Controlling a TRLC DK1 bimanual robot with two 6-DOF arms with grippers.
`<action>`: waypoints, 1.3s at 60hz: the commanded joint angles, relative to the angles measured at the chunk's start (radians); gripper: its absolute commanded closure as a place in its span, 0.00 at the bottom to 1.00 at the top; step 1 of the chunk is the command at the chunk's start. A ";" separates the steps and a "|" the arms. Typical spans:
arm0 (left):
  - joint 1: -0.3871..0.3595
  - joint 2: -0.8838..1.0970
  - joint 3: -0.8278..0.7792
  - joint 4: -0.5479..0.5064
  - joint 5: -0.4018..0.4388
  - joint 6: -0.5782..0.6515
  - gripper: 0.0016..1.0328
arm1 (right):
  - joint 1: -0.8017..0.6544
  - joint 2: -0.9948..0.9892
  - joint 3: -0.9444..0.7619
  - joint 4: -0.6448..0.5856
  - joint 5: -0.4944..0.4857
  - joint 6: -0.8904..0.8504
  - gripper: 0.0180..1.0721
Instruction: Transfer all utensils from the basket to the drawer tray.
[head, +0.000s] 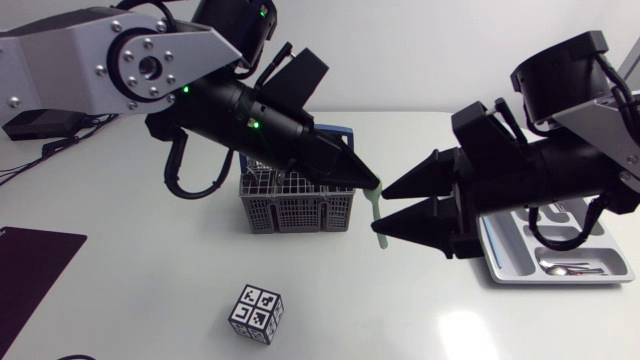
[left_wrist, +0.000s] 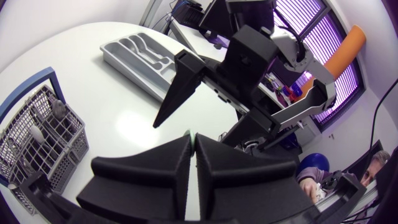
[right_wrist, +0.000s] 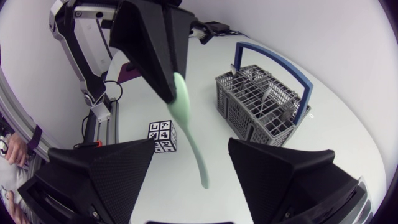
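While the left hand pinches a green utensil, the right hand gapes wide beside it.

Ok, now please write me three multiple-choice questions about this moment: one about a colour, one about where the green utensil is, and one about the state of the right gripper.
1. What colour is the handle of the basket?
A. red
B. yellow
C. blue

2. Where is the pale green utensil?
A. lying in the basket
B. held by the left gripper, hanging between the fingers of the right gripper
C. clamped in the right gripper alone

3. How is the right gripper?
A. open
B. shut on the utensil
C. shut on the basket

Answers:
1 C: the right wrist view shows a blue handle arching over the grey basket.
2 B: the left gripper pinches the utensil's upper end, and the rest hangs down between the right gripper's fingers.
3 A: its fingers stand wide apart on both sides of the utensil and do not touch it.
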 joint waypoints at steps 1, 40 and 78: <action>-0.004 -0.023 -0.023 -0.003 0.028 0.021 0.95 | 0.023 -0.002 -0.041 0.018 -0.005 -0.023 0.36; 0.000 -0.050 -0.029 -0.012 0.043 0.015 0.93 | 0.049 -0.040 -0.067 0.040 0.015 -0.011 0.95; 0.169 -0.060 0.074 0.103 -0.054 -0.117 0.37 | -0.256 -0.037 -0.136 -0.086 0.089 -0.283 0.95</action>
